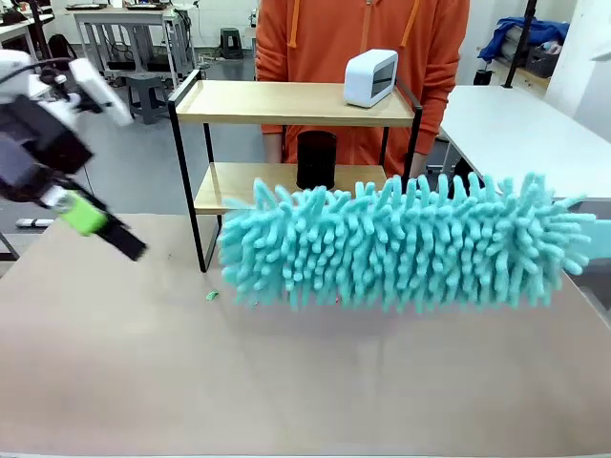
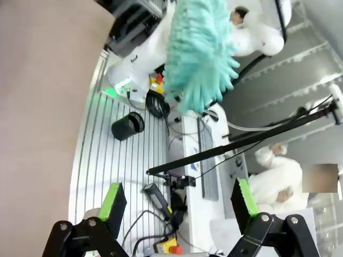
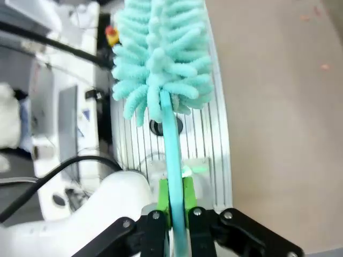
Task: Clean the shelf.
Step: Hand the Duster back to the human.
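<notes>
Pinching the duster (image 1: 401,243) handle, the right gripper (image 3: 174,188) presses its fingers (image 3: 162,195) together on it; the left gripper (image 2: 178,194) fingers (image 2: 113,201) stand spread, empty. The shelf (image 1: 286,102) stands far centre. Risk: a broad sweep could topple the white device (image 1: 370,76) or black cup (image 1: 316,157).

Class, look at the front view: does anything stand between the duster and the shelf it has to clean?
Nothing visible lies between the duster and the shelf. On the boards, though, a white box sits on top and a black cup below.
</notes>
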Robot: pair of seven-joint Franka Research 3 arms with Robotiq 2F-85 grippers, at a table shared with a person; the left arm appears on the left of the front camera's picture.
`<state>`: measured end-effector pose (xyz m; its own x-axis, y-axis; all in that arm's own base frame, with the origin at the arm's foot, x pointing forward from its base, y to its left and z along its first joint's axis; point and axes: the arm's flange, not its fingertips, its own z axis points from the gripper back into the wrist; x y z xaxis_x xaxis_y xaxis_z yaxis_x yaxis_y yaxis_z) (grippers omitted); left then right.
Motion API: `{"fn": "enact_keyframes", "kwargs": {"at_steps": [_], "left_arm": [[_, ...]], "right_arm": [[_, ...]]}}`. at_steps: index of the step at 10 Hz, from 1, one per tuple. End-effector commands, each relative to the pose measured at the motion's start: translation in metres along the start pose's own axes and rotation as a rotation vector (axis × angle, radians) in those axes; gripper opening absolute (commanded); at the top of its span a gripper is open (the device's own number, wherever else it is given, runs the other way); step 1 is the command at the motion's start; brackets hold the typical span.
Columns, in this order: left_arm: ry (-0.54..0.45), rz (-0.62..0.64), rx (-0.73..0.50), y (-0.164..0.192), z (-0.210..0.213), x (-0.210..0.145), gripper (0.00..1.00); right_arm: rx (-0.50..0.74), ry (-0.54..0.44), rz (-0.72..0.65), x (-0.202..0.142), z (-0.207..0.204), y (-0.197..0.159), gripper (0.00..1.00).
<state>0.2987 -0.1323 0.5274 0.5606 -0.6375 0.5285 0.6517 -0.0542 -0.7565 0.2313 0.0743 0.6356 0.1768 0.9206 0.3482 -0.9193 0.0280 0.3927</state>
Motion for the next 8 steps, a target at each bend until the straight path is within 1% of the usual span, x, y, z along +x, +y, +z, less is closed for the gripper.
{"fn": "enact_keyframes", "kwargs": {"at_steps": [1, 2, 3, 4, 6, 7, 8], "left_arm": [[0.135, -0.049, 0.027, 0.002, -0.024, 0.035, 1.00], [0.159, -0.079, 0.078, 0.004, -0.043, 0.048, 1.00], [0.157, -0.121, 0.095, 0.006, -0.060, 0.058, 1.00], [0.147, -0.175, 0.072, 0.004, -0.075, 0.066, 1.00], [0.084, -0.263, 0.082, 0.003, -0.104, 0.073, 1.00], [0.074, -0.283, 0.066, 0.003, -0.116, 0.074, 1.00], [0.078, -0.313, 0.013, -0.002, -0.131, 0.073, 1.00]], "right_arm": [[0.002, 0.156, 0.067, 0.026, 0.013, -0.011, 0.13], [0.029, 0.190, 0.086, 0.042, 0.011, -0.012, 0.13], [0.043, 0.211, 0.073, 0.053, 0.008, -0.014, 0.13], [0.067, 0.212, 0.068, 0.060, 0.005, -0.018, 0.13], [0.109, 0.182, 0.068, 0.067, -0.002, -0.026, 0.13], [0.099, 0.156, 0.041, 0.069, -0.003, -0.029, 0.13], [0.094, 0.128, 0.025, 0.068, -0.004, -0.034, 0.13]]}}
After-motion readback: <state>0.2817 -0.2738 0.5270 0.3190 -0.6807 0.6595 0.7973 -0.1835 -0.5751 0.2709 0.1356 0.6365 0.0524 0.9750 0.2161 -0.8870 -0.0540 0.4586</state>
